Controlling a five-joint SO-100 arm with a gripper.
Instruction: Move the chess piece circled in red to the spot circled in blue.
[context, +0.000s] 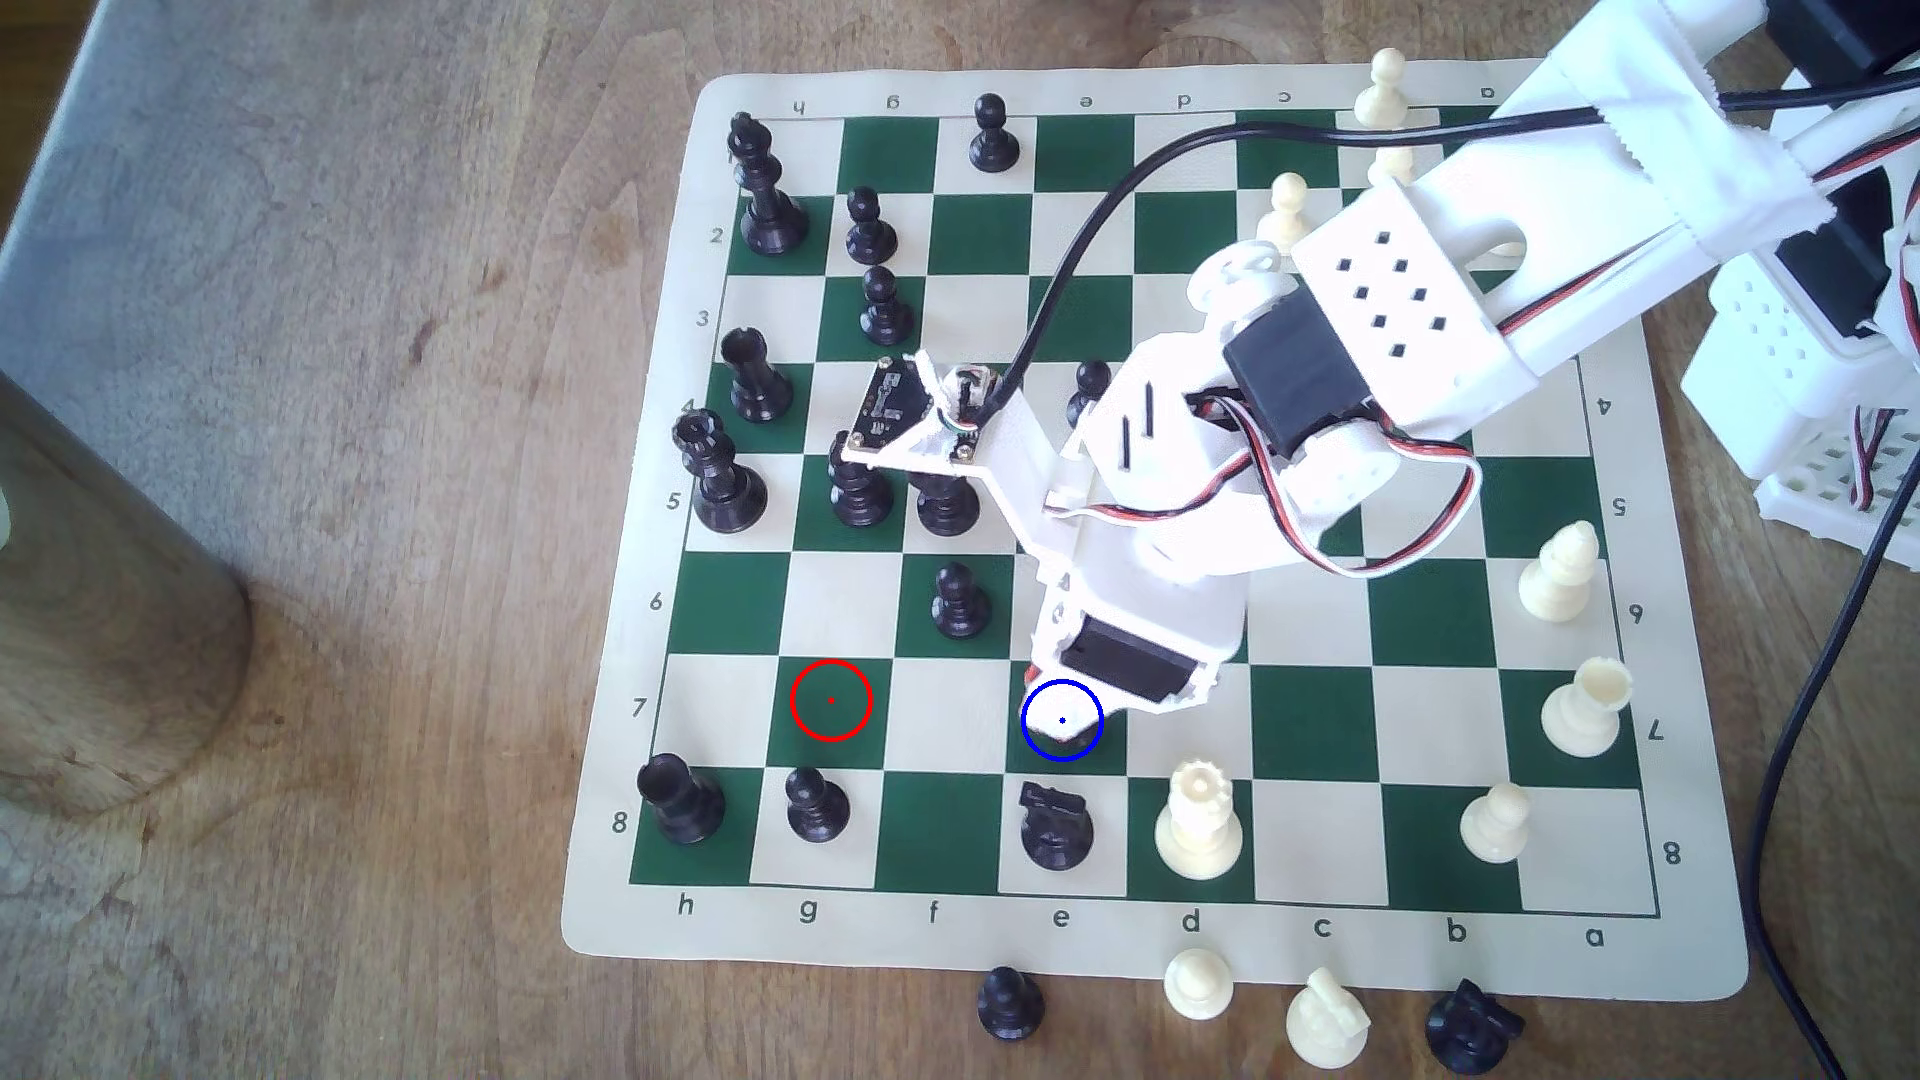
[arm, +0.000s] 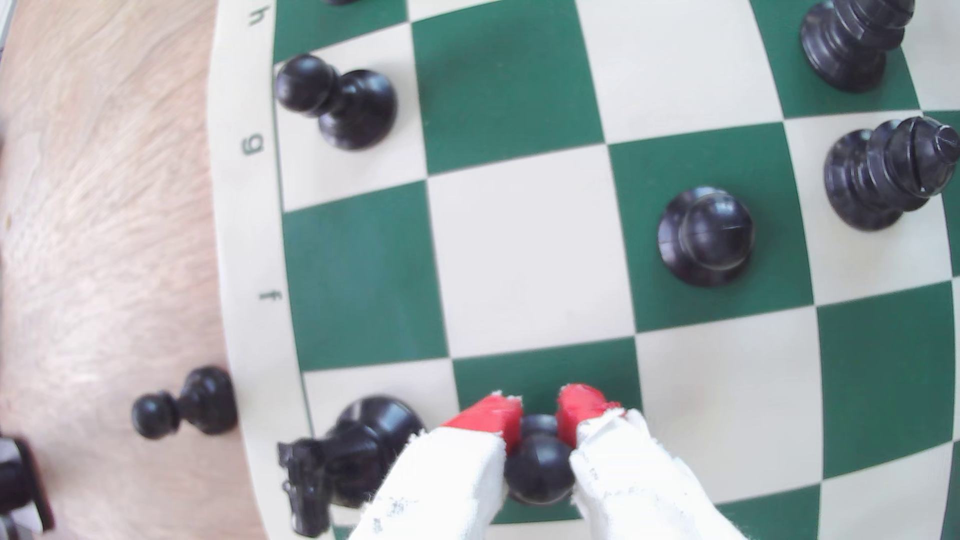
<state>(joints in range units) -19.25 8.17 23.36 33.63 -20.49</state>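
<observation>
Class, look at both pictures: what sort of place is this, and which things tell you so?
Probably a hobby or lab tabletop for robot chess: a roll-up chess mat on a wooden table, and a white 3D-printed arm whose hand grips a black pawn.

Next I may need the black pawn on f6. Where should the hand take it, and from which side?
Take the black pawn at its thin neck under the ball head, coming straight down: it stands upright, and the adjoining square straight toward the mat's lettered edge is bare.
</observation>
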